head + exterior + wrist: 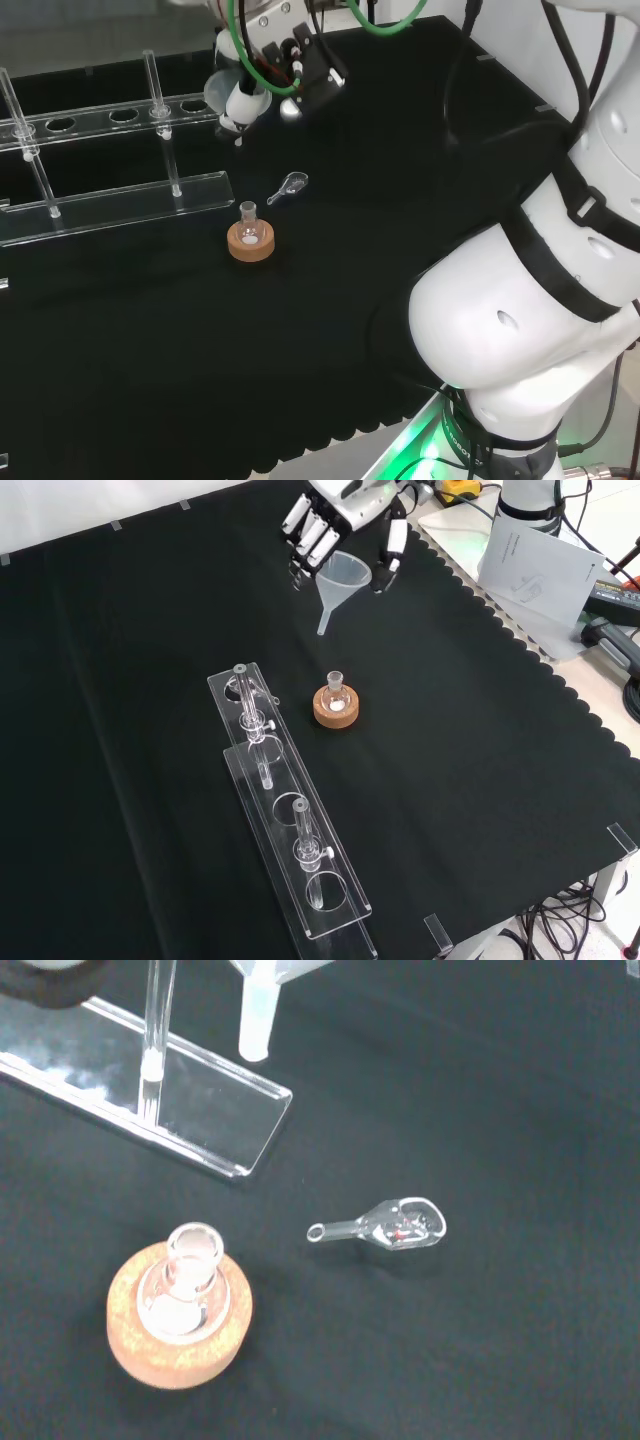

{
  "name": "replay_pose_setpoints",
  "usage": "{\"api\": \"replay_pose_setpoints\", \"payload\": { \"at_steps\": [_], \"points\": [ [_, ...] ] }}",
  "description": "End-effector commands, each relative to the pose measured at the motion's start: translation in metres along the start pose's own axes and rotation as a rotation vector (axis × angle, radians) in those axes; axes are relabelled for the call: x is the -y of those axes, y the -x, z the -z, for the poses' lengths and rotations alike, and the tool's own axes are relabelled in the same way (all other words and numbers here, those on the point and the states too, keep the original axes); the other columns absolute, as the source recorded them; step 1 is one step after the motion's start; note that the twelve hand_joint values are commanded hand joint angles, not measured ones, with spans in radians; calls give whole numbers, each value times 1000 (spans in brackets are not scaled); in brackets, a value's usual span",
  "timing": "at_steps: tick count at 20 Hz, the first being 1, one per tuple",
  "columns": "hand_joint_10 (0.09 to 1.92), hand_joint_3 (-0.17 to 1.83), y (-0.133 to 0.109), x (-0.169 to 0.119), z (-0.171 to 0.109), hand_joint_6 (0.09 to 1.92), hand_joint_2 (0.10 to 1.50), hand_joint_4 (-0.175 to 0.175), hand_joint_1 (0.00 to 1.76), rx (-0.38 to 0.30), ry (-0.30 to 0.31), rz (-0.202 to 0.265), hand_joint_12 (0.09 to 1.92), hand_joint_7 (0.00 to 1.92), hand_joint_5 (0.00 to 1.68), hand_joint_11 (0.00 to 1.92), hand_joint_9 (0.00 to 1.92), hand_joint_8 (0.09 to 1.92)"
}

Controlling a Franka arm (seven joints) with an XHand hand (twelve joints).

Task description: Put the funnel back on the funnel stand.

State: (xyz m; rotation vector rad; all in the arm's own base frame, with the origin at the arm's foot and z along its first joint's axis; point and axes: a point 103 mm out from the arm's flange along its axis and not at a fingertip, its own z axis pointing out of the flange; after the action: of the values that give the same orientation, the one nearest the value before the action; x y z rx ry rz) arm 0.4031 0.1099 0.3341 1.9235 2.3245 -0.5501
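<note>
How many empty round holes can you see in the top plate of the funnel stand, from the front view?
4: one at the stand's far end, two between the posts, one at the near end. Others may be hidden behind the posts.

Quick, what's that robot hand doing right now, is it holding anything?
Hand: closed around the funnel, held above the cloth.

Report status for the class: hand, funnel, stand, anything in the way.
Hand shut on funnel, held above the cloth. Funnel stand holes unfilled, funnel not yet seated. Flask on cork ring beside the stand; small glass scoop nearby.
</note>
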Motion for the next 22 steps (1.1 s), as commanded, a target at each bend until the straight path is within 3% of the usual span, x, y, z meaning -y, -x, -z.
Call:
{"api": "replay_pose_setpoints", "payload": {
  "at_steps": [1,9,22],
  "points": [
    [507,425,14,-9,14,91,765,-39,699,-26,10,-5,1272,563,555,533,973,697],
    [510,427,27,-38,28,93,764,-39,696,-65,14,-3,1274,558,555,531,968,702],
    [516,428,30,-93,39,96,763,-41,697,-83,26,51,1276,554,559,529,962,708]
  ]
}}
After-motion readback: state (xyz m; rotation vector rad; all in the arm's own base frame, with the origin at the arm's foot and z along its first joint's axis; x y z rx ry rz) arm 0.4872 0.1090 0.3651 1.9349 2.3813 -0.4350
